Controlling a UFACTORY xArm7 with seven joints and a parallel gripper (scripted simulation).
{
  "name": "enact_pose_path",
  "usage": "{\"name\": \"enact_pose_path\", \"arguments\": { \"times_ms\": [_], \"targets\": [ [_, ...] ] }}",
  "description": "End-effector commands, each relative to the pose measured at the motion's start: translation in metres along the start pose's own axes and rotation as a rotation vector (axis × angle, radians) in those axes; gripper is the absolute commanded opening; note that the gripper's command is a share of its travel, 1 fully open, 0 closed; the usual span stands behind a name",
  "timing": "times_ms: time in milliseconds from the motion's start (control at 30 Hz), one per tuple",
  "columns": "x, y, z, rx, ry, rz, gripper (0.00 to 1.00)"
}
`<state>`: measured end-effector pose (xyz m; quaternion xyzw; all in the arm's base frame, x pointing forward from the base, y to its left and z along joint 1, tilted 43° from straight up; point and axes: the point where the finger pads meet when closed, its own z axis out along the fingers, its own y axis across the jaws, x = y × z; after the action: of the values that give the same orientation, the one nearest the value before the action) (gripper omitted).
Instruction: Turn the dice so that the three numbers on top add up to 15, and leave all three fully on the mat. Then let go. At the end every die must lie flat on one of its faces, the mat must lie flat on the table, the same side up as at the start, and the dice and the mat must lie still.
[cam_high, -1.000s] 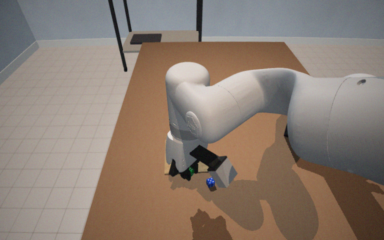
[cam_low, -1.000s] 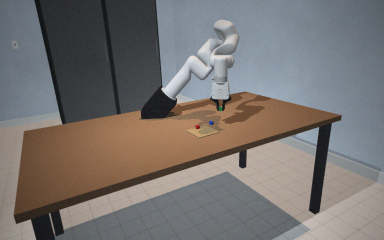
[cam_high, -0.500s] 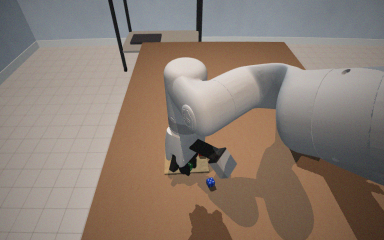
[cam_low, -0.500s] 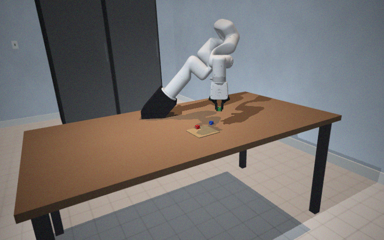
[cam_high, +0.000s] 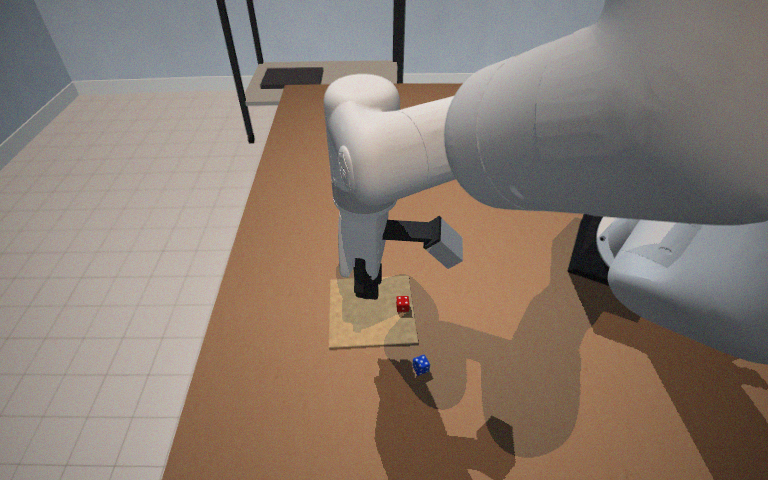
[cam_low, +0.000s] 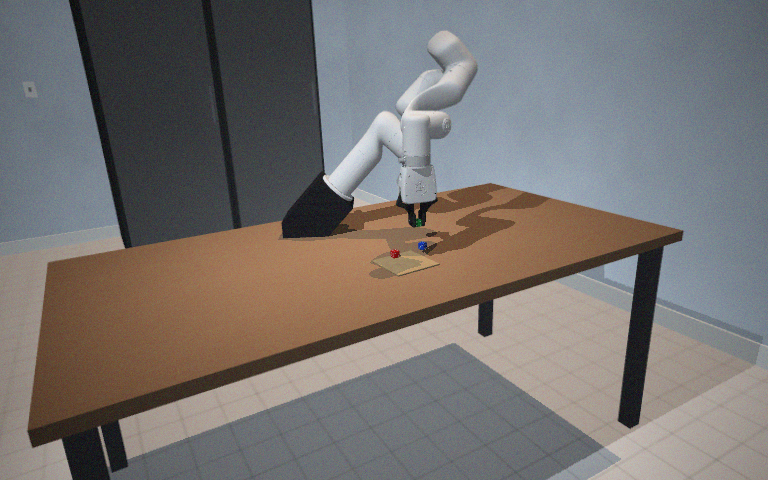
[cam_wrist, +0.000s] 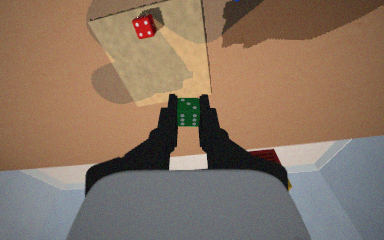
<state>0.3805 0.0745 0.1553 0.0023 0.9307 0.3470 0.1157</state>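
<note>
My gripper (cam_high: 367, 293) (cam_low: 417, 221) (cam_wrist: 188, 106) is shut on the green die (cam_low: 418, 223) (cam_wrist: 188, 113) and holds it in the air. The wrist view shows a three-pip face and a six-pip face on it; the top view does not show this die. The red die (cam_high: 402, 303) (cam_low: 394, 253) (cam_wrist: 144, 27) lies on the tan mat (cam_high: 348, 339) (cam_low: 416, 263) (cam_wrist: 150, 65), near one edge, with four pips on top. The blue die (cam_high: 421, 365) (cam_low: 422, 245) stands off the mat on the table; its top number is hard to read.
The brown table (cam_high: 254, 350) (cam_low: 198, 316) bears the arm's black base (cam_low: 317, 215). The upper arm crosses the top view at the right, and arm shadows fall over the mat and the blue die. A low shelf (cam_high: 362, 70) stands beyond the far table edge.
</note>
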Motion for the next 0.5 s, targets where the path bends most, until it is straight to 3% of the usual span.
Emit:
{"name": "enact_pose_path", "arguments": {
  "times_ms": [0,467],
  "targets": [
    [-0.0053,-0.0309,-0.0004,-0.007,-0.003,-0.161,0.15],
    [-0.0057,-0.0406,-0.0001,-0.006,-0.002,-0.21,0.15]
  ]
}}
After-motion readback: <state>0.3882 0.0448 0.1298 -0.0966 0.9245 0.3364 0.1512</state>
